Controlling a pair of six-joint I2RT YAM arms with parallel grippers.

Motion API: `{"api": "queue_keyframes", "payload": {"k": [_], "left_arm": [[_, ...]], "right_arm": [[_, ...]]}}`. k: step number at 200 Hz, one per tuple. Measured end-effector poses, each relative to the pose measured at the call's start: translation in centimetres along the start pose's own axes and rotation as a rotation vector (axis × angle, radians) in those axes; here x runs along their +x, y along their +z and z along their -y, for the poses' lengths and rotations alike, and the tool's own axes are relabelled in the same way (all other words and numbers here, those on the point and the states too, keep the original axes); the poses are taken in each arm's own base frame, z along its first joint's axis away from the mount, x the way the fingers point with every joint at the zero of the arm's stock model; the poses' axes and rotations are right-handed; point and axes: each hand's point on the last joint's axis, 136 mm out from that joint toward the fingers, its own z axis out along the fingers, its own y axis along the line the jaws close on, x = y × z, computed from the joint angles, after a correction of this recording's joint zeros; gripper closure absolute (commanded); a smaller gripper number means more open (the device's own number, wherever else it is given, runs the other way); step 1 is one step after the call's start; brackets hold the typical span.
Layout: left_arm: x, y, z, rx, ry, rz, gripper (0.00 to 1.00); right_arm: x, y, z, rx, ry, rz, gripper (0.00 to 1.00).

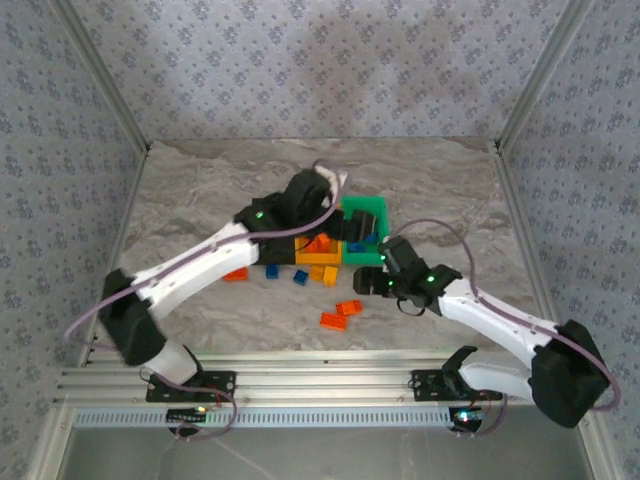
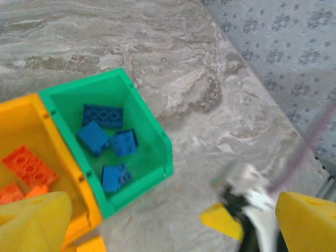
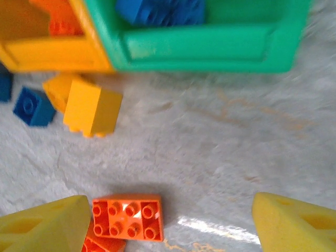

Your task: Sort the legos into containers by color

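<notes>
The green bin (image 2: 152, 131) holds several blue legos (image 2: 102, 115). Joined to it, the orange-yellow bin (image 2: 21, 121) holds red-orange legos (image 2: 29, 167). My left gripper (image 2: 173, 220) hangs open over these bins (image 1: 365, 215) with nothing between its yellow fingers (image 2: 31, 223). My right gripper (image 3: 168, 220) is open low over the table, just in front of the green bin (image 3: 210, 47). A red-orange lego (image 3: 127, 217) lies on the table beside its left finger (image 3: 44, 228), next to another one. Two yellow legos (image 3: 92, 110) and a blue lego (image 3: 32, 106) lie near the orange-yellow bin (image 3: 52, 52).
Loose legos lie in front of the bins: a red-orange one (image 1: 235, 274), two blue ones (image 1: 272, 271), two yellow ones (image 1: 330, 275), and two red-orange ones (image 1: 342, 314). The right gripper (image 1: 368, 280) is close to the left gripper (image 1: 325, 225). Patterned walls enclose the marble table (image 1: 200, 190).
</notes>
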Motion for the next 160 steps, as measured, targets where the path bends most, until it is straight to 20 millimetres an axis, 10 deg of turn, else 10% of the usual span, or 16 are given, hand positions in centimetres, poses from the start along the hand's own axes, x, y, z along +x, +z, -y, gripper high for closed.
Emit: {"api": "queue_keyframes", "payload": {"k": [69,160], "left_arm": [[12.3,-5.9,-8.6,-0.219,-0.116,-0.079,0.01],[13.7,-7.9,-11.0,-0.300,-0.185,-0.029,0.01]], "right_arm": [[3.4,4.0,-3.0,0.074,-0.161,-0.130,0.00],[4.9,5.0,-1.2,0.239,-0.164,-0.199,0.14]]}}
